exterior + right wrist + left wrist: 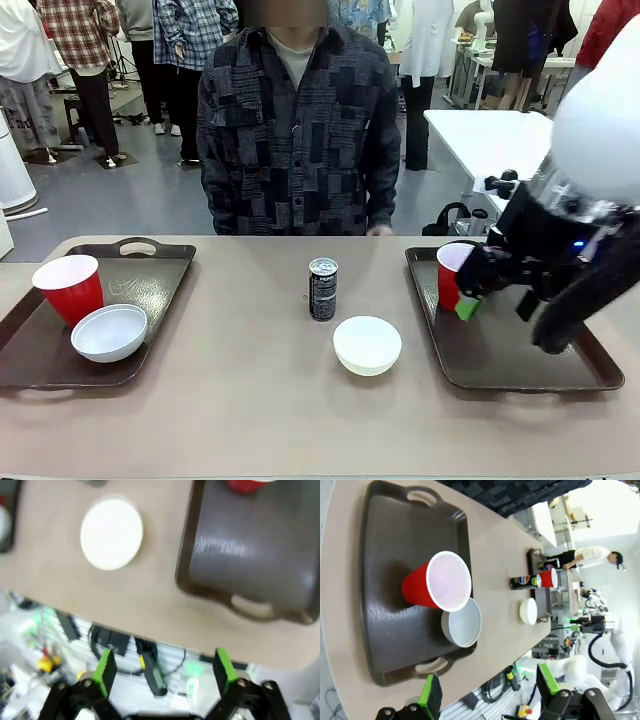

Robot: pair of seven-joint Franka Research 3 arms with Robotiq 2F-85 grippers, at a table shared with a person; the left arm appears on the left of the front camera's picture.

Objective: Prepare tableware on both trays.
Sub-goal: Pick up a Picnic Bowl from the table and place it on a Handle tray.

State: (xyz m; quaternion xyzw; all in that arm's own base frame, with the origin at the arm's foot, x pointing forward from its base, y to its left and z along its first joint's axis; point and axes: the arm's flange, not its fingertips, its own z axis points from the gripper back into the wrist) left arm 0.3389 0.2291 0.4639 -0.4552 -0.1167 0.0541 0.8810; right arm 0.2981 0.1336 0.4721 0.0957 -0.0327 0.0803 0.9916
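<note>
Two red cups: the left cup stands on the left tray beside one bowl; the right cup on the right tray. A second bowl and one can stand on the counter between the trays. The left fingers and right fingers are spread, empty.

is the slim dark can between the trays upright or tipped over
Upright: the slim dark drink can stands on its base on the tan table, lid up.
</note>
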